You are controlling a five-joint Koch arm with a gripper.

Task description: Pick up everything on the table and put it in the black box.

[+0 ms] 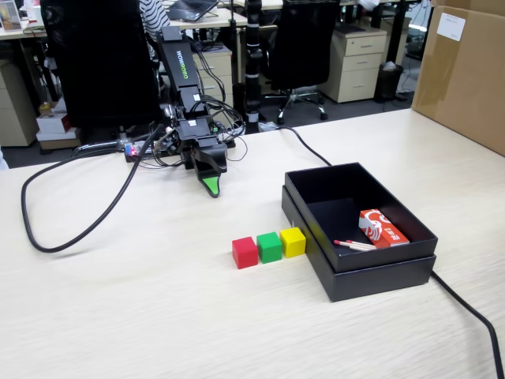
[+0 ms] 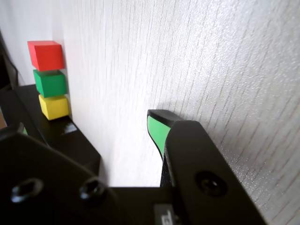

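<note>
Red cube (image 1: pixel 245 252), green cube (image 1: pixel 269 246) and yellow cube (image 1: pixel 293 242) sit in a touching row just beside the black box (image 1: pixel 379 272), yellow nearest it, so carries look short. Gripper (image 1: pixel 210 186) hangs to the left of the box, holding nothing; jaw gap can't be judged.

Office: desks, swivel chair (image 1: pixel 304 47), drawer cabinets (image 1: pixel 359 63).
</note>
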